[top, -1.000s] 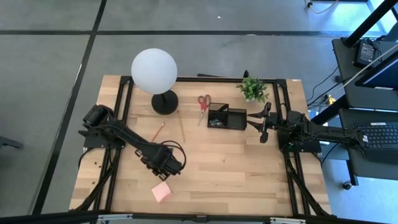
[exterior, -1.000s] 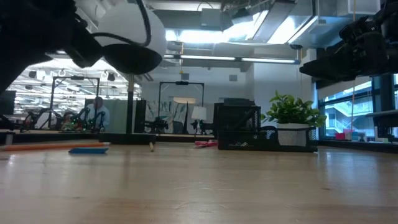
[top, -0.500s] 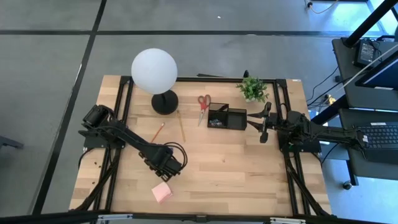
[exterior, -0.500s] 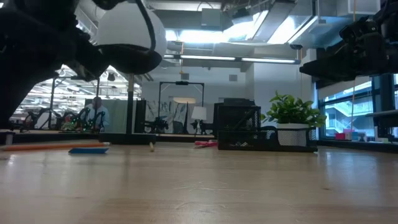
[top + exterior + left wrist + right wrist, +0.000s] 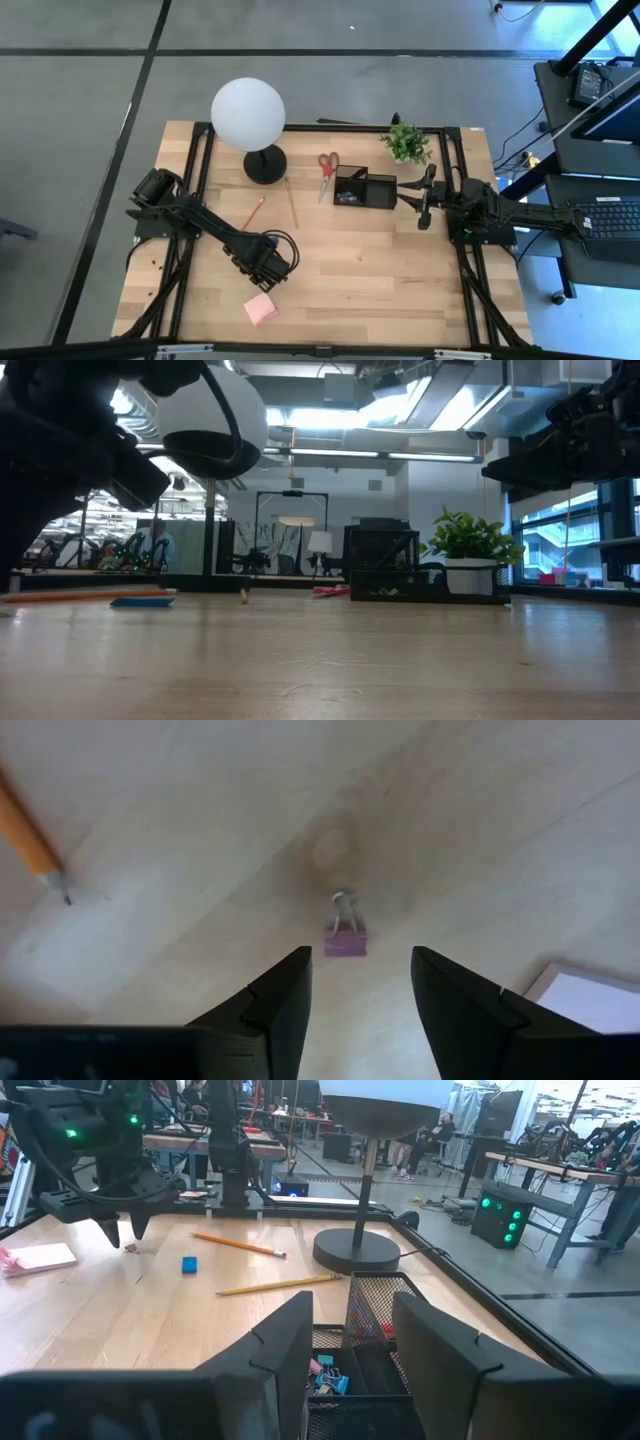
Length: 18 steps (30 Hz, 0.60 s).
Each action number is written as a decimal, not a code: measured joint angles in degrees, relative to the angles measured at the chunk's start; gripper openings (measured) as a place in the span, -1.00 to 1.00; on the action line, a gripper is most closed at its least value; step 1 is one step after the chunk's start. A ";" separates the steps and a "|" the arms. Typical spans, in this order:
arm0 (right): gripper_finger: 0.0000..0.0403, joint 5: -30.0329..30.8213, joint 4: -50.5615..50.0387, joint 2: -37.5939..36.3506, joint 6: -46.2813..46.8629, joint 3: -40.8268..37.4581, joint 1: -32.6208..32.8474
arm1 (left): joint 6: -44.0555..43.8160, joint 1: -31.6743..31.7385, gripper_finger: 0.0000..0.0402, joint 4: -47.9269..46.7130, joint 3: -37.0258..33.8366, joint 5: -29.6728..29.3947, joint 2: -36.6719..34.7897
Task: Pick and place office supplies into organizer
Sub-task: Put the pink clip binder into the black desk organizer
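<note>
Risk: I have left hand [image 5: 355,995] fingers apart, pink binder clip [image 5: 345,938] just ahead between them. Thin clip flat on counter [image 5: 480,830]; tips could skate over it.

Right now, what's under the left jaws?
A small pink binder clip lies on the bare wood directly below the open left gripper, untouched. In the high view the gripper covers it.

The high camera looks straight down on the whole worktop [image 5: 400,270]; the low one looks level across it. Each wrist camera peers closely past its claw; all share the worktop.
</note>
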 joint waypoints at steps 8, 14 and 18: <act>-0.28 0.00 0.00 -0.02 -0.01 0.00 0.00 | -0.18 0.00 -0.17 1.16 -2.16 1.90 0.00; -0.28 0.00 -0.01 -0.01 -0.04 0.00 0.00 | -0.09 0.00 -0.17 2.51 -2.32 0.33 0.00; -0.28 0.00 0.00 -0.02 -0.04 0.00 -0.01 | -0.02 0.00 -0.17 2.54 -2.32 -0.59 0.00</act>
